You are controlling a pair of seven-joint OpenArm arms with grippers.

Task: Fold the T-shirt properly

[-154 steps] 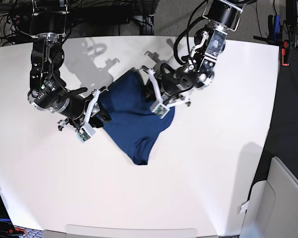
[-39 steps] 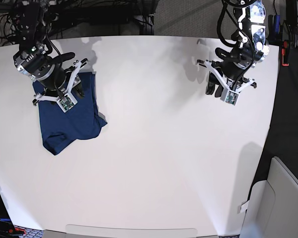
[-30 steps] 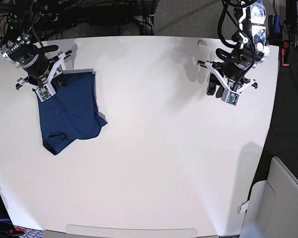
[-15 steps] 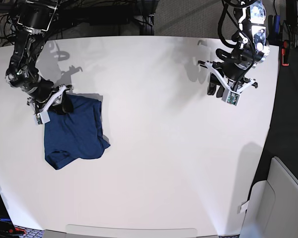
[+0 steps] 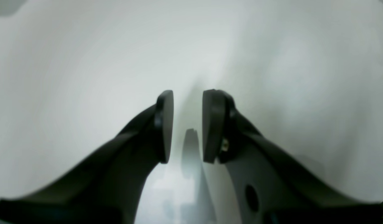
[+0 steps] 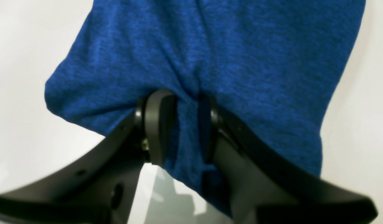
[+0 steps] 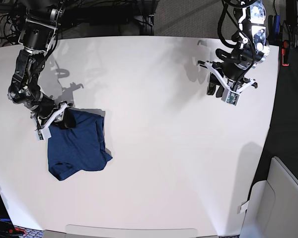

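Note:
The T-shirt (image 7: 79,146) lies as a compact folded navy bundle on the left part of the white table (image 7: 164,148). My right gripper (image 7: 64,121) sits low at the bundle's far left corner, shut on a pinch of fabric. In the right wrist view the blue knit of the T-shirt (image 6: 225,46) fills the top and bunches between the two pads of the right gripper (image 6: 179,102). My left gripper (image 7: 215,90) hovers over bare table at the far right. Seen from its wrist, the left gripper (image 5: 186,93) stands open by a narrow gap with nothing in it.
Cables and arm bases line the table's far edge. The table's right edge (image 7: 277,99) drops to dark floor. A grey boxy object (image 7: 280,198) stands off the table's near right corner.
My right arm has pulled the T-shirt toward the table's near side and a little to the right, keeping its grip on the corner. The left arm has moved to the right and up.

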